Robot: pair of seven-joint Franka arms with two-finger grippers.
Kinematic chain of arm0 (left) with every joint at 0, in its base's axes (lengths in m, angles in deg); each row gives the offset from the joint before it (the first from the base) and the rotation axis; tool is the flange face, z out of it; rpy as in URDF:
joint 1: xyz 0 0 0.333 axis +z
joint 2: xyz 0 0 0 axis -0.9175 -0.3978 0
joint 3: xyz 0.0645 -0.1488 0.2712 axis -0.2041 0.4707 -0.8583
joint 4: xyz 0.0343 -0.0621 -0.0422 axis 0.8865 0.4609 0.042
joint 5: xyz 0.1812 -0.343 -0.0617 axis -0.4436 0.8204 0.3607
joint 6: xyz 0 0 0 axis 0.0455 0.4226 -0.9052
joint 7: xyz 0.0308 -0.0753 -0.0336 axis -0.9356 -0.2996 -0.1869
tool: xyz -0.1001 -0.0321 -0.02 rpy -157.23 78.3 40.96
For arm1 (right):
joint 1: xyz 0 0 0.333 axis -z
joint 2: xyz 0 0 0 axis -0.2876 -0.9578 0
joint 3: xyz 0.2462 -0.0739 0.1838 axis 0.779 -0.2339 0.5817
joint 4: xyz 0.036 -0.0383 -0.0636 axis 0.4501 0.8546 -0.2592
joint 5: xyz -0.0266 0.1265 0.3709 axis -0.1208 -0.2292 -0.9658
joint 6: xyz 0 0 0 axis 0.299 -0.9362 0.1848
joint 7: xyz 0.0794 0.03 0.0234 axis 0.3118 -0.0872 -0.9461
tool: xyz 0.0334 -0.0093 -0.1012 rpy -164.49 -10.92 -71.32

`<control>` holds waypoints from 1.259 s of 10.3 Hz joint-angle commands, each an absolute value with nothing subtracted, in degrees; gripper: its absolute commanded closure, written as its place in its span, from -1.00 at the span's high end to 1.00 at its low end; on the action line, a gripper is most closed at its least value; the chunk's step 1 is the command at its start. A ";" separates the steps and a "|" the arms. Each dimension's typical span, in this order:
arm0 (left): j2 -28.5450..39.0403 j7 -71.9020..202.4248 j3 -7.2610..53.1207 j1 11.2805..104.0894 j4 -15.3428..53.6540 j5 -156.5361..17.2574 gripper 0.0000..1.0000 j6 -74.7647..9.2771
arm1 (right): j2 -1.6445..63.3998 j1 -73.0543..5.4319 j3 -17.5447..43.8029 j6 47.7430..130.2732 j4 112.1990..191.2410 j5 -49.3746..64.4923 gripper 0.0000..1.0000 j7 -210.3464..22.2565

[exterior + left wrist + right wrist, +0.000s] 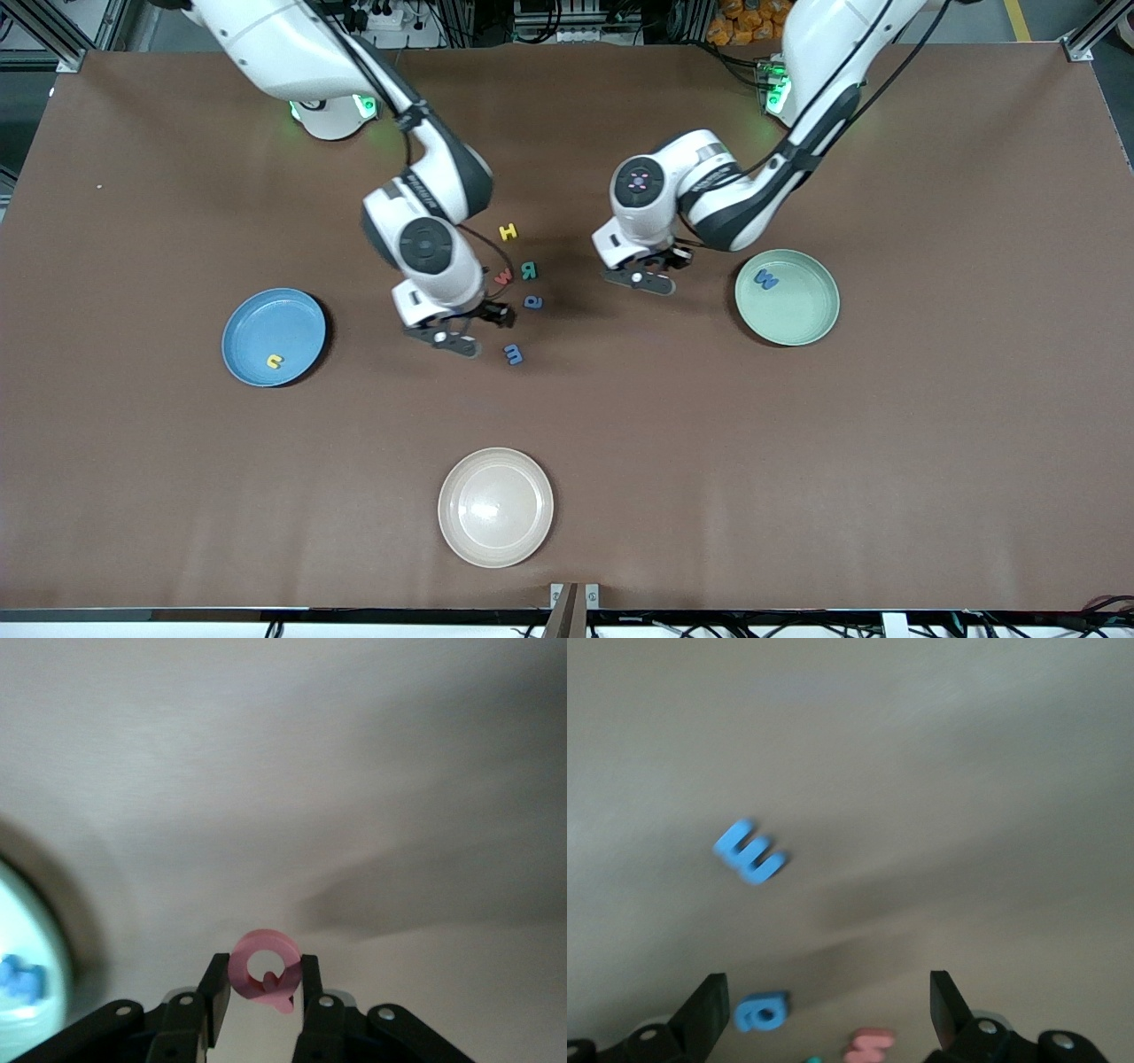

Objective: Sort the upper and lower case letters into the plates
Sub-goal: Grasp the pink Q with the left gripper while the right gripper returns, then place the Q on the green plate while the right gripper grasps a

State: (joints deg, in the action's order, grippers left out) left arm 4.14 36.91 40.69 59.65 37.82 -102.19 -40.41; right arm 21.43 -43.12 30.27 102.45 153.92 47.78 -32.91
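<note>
Pink letter Q point(266, 979) pinched in left hand point(263, 985) — above table.

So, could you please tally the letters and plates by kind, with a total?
Loose letters on the table: 5
Letters in plates: 2
Letter held by the left gripper, a pink Q: 1
Plates: 3
Total: 11

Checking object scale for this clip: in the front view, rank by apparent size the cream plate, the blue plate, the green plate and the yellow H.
1. Cream plate, nearest the camera, so unsure.
2. Blue plate and green plate look alike.
3. Yellow H, smallest.
</note>
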 commanded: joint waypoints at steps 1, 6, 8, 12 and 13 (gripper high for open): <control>10.29 46.62 45.54 69.76 43.80 -100.87 -0.69 -40.47 | 15.68 -46.14 30.18 103.54 147.72 46.87 1.00 -31.80; 9.86 66.95 49.78 88.25 46.35 -101.13 -0.69 -40.99 | 14.96 -47.48 31.93 108.55 153.13 48.35 1.00 -29.95; 8.99 73.00 49.78 92.38 48.19 -101.48 -0.69 -45.02 | 15.58 -46.42 32.99 114.78 156.93 48.62 1.00 -29.78; 7.40 75.23 49.69 95.12 49.87 -102.54 -0.49 -47.77 | 15.58 -46.42 32.99 114.98 156.94 48.54 1.00 -28.90; 7.40 75.23 49.69 95.12 49.87 -102.54 -0.49 -47.77 | 15.58 -46.42 32.99 114.98 156.94 48.62 0.86 -28.90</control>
